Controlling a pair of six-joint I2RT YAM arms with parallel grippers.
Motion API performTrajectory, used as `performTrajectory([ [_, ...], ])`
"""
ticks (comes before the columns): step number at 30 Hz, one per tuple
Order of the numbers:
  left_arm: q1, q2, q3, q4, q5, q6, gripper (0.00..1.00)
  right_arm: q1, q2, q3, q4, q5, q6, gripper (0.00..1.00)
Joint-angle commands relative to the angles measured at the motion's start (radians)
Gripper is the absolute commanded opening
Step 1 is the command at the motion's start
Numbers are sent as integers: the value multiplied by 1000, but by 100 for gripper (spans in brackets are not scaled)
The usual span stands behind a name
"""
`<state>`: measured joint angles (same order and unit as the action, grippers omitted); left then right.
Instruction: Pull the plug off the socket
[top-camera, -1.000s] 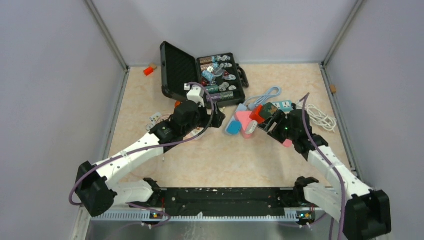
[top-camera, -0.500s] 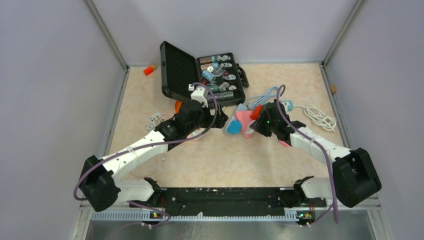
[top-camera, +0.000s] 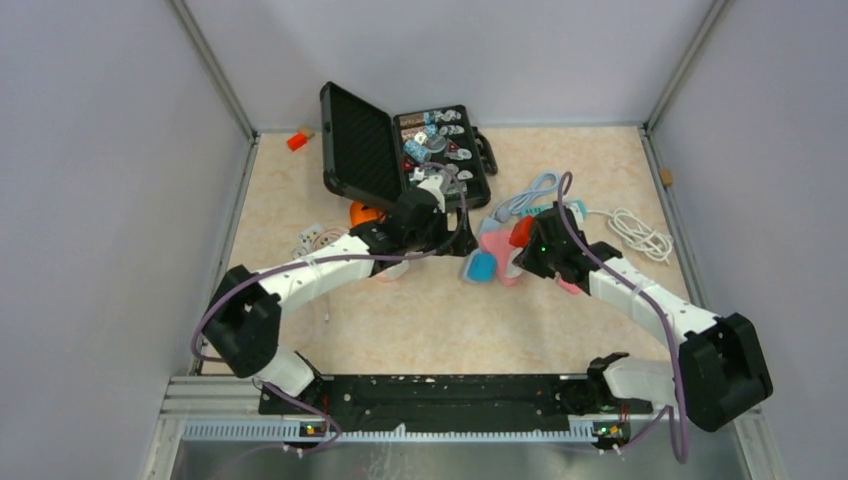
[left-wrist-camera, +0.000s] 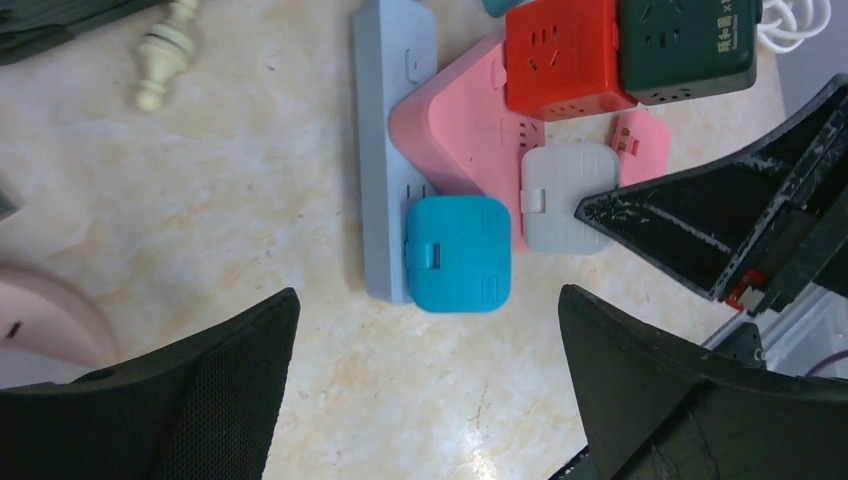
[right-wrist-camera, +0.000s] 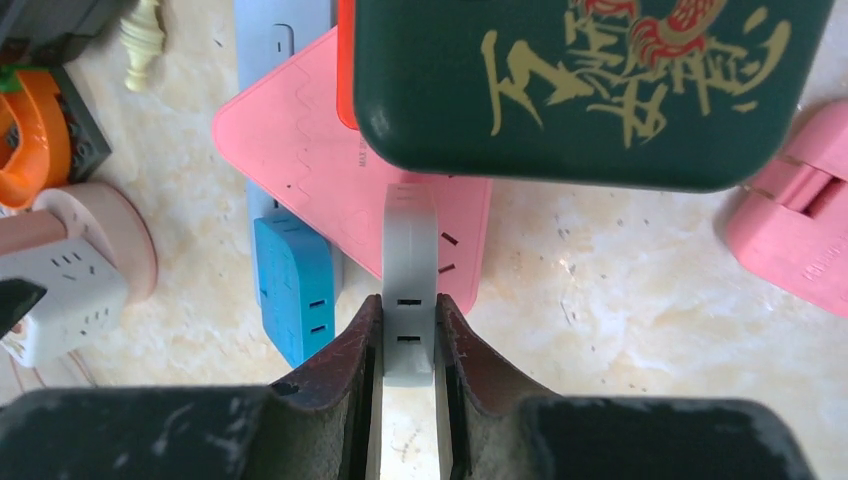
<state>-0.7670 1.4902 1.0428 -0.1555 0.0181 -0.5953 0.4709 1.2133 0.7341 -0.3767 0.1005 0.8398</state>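
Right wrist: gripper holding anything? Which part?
Yes. Right gripper pinches the pale grey square plug across its two side faces, at the near end; plug sits on the pink socket strip.

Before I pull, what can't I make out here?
Right wrist: prongs of the pale grey square plug, hidden by its body, so seating is unclear.
Right wrist: far end of the pink flat power strip, under the dark green cube socket.
Top external: fingertips of the right gripper, hidden behind its own wrist.
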Motion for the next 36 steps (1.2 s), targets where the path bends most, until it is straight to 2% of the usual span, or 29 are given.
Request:
performTrajectory([
  [1,3,98,110,-13,116,-34,99,8,-63,11,-33,-30,-60,4],
  [4,2,169,157,-12,127,-62,99,8,-60,-14,-15,-36,-58,5],
  [6,3,206,181,-3,125,-78,99,8,-52,-21,-2,-27,-51,11],
  [10,2,276,209,8,122,-97,99,8,-39,-29,58,-18,-45,46],
  [12,2,306,217,18,120,-97,99,8,-43,-36,91,-15,-45,57],
  [13,2,321,224,19,119,-96,99,8,-43,-37,103,-14,-45,59],
  [20,2,402,271,27,130,-85,99,7,5,-11,98,-26,-35,57],
  [25,1,438,303,19,119,-67,99,7,38,0,58,-15,-20,47],
  [31,2,471,312,17,130,-69,98,7,21,-28,88,-34,-19,34],
  [36,3,495,310,12,120,-86,93,7,19,-36,101,-52,-21,28],
])
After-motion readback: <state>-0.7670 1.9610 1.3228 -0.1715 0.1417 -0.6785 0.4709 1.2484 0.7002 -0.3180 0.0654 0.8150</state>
